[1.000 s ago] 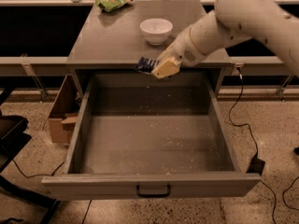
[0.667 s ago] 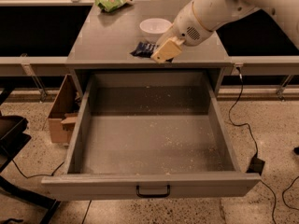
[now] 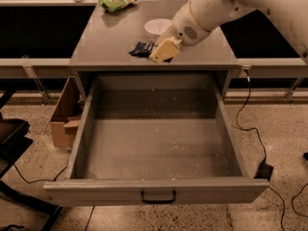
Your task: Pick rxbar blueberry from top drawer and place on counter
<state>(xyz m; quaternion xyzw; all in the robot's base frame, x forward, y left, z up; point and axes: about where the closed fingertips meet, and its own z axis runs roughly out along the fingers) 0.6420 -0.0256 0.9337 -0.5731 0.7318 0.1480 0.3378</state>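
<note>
The rxbar blueberry [image 3: 141, 48], a small dark navy wrapper, is over the grey counter [image 3: 106, 42], near its front middle. My gripper [image 3: 156, 54], with tan fingers [image 3: 163, 49], is over the counter just right of the bar and shut on its right end. I cannot tell whether the bar rests on the counter. The top drawer [image 3: 154, 190] is pulled fully open below, with only crumbs on its floor. Its black handle [image 3: 158, 197] faces the front.
A white bowl [image 3: 157, 26] stands on the counter just behind my gripper. A green snack bag [image 3: 115, 0] lies at the counter's back left. A cardboard box [image 3: 65, 117] sits on the floor left of the drawer. Cables [image 3: 254, 129] run along the floor at right.
My gripper has brought the bar from above the drawer's back edge over the counter, then moved left with it.
</note>
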